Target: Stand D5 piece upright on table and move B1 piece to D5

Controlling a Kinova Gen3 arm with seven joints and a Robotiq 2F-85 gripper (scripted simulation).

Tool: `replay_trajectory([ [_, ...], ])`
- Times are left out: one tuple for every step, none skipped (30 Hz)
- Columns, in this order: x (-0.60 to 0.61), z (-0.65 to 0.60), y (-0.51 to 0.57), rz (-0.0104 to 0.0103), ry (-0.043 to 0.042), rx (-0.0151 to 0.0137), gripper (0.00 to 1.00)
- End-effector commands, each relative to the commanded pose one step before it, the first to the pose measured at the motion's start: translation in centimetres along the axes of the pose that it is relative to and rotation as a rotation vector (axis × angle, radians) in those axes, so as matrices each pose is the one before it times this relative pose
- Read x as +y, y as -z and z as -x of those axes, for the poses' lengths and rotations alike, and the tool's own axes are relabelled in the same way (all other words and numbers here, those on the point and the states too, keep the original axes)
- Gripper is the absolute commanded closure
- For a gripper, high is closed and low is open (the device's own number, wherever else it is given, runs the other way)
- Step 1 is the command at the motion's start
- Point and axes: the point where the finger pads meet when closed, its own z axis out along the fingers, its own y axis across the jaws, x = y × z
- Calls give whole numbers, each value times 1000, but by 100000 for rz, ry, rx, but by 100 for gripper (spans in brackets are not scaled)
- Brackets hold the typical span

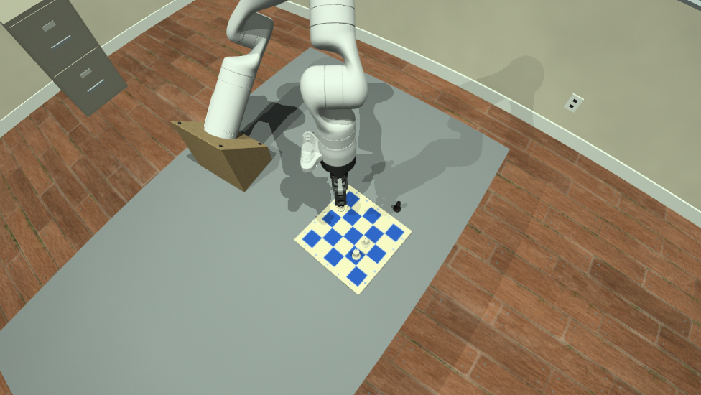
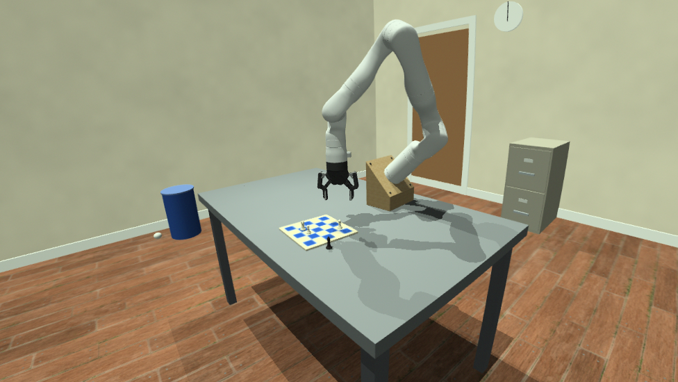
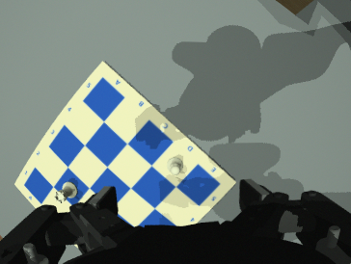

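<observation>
Top view, gripper (image 1: 340, 200): we find it spread wide and empty, hanging over the far-left corner of the board (image 1: 304, 237).
Top view, white piece at that corner (image 1: 340, 207): it stands just under the fingertips, free of them; we judge this the piece brought from B1, though we cannot read the square letters here.
Top view, black piece (image 1: 397, 206): upright on the table (image 1: 146, 294), just beyond the board's far-right edge; we take it for the piece lifted off D5, set aside so its square stands free.
Top view, other white pieces: two, (image 1: 365, 241) and (image 1: 356, 253), near the board's near-right side, well apart from the gripper.
Exterior view, gripper (image 2: 337, 186): fingers splayed, raised well above the board (image 2: 290, 230); open air on all sides, wooden base block (image 2: 379, 189) to its right.
Exterior view, black piece (image 2: 328, 243): near the table's near edge but not at it.
Wrist view, white piece (image 3: 175, 166): upright near the board's right edge, between and ahead of the two fingers, untouched by either.
Wrist view, second white piece (image 3: 69, 190): near the left corner of the board (image 3: 131, 168).
Room: we judge a straight lift risks nothing.
</observation>
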Motion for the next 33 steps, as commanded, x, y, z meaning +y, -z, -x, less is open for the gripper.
replay_trajectory([
  [-93, 45, 335, -357, 28, -144, 0],
  [0, 0, 226, 0, 0, -1, 0],
  [1, -1, 277, 0, 0, 1, 0],
  [-1, 0, 323, 0, 0, -1, 0],
  [0, 0, 366, 0, 0, 0, 0],
  [0, 0, 404, 0, 0, 0, 0],
  [0, 0, 435, 0, 0, 0, 0],
  [0, 0, 459, 0, 0, 0, 0],
  [0, 0, 475, 0, 0, 0, 0],
  [0, 0, 483, 0, 0, 0, 0],
  [0, 0, 482, 0, 0, 0, 0],
  [0, 0, 473, 0, 0, 0, 0],
  [0, 0, 455, 0, 0, 0, 0],
  [0, 0, 430, 0, 0, 0, 0],
  [0, 0, 398, 0, 0, 0, 0],
  [0, 0, 0, 0, 0, 0, 0],
  [0, 0, 0, 0, 0, 0, 0],
  [0, 0, 360, 0, 0, 0, 0],
  [0, 0, 317, 0, 0, 1, 0],
  [0, 0, 270, 0, 0, -1, 0],
  [0, 0, 221, 0, 0, 1, 0],
  [0, 0, 172, 0, 0, -1, 0],
  [0, 0, 125, 0, 0, 0, 0],
  [0, 0, 82, 0, 0, 0, 0],
  [0, 0, 45, 0, 0, 0, 0],
  [0, 0, 18, 0, 0, 0, 0],
  [0, 0, 3, 0, 0, 0, 0],
  [0, 0, 0, 0, 0, 0, 0],
  [0, 0, 0, 0, 0, 0, 0],
  [0, 0, 0, 0, 0, 0, 0],
  [0, 0, 0, 0, 0, 0, 0],
  [0, 0, 0, 0, 0, 0, 0],
  [0, 0, 0, 0, 0, 0, 0],
])
